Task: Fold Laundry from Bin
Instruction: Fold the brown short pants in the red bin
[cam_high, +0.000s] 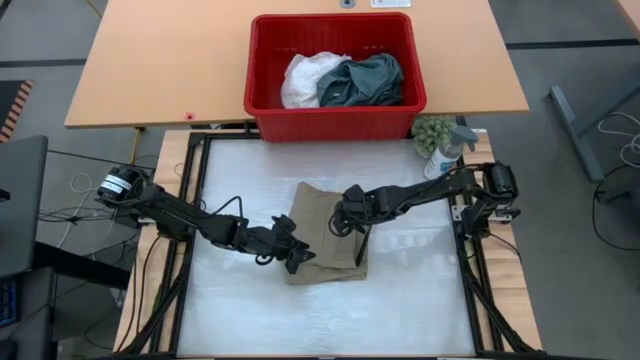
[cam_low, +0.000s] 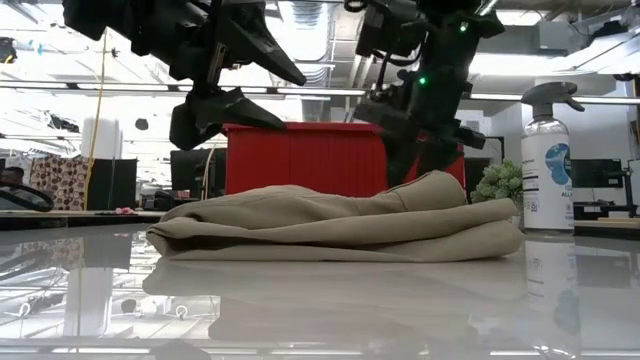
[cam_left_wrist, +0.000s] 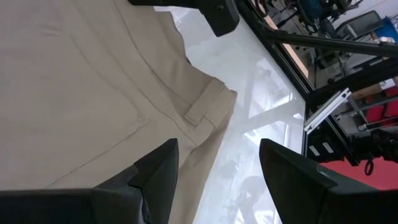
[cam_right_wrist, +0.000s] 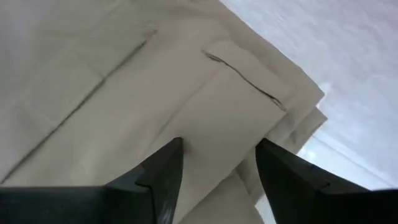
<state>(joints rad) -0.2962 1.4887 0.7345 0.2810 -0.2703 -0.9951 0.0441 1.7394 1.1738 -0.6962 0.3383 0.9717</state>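
The beige-khaki garment (cam_high: 325, 232) lies folded in several layers on the white table, its waistband corner (cam_left_wrist: 208, 106) toward the near edge. My left gripper (cam_high: 300, 256) hovers open above the garment's near left corner, clear of the cloth in the low view (cam_low: 225, 110). My right gripper (cam_high: 343, 225) is open and slants down onto the garment's top near its middle (cam_right_wrist: 219, 144). The red bin (cam_high: 335, 75) stands on the wooden table beyond, with a white garment (cam_high: 305, 78) and a dark teal one (cam_high: 365, 80) inside. My right gripper has its open fingers (cam_right_wrist: 165, 168) slanting down from the table's right side, right at the garment's flat top layer (cam_right_wrist: 214, 118). The fingers hide their own tips, so I cannot tell whether they touch the cloth. The garment lies flat on the table.
A spray bottle (cam_high: 445, 155) and a small green plant (cam_high: 432, 130) stand at the table's far right corner. Black frame rails (cam_high: 195, 200) run along the table's sides. Bare white tabletop (cam_high: 400, 300) lies near and to the right of the garment.
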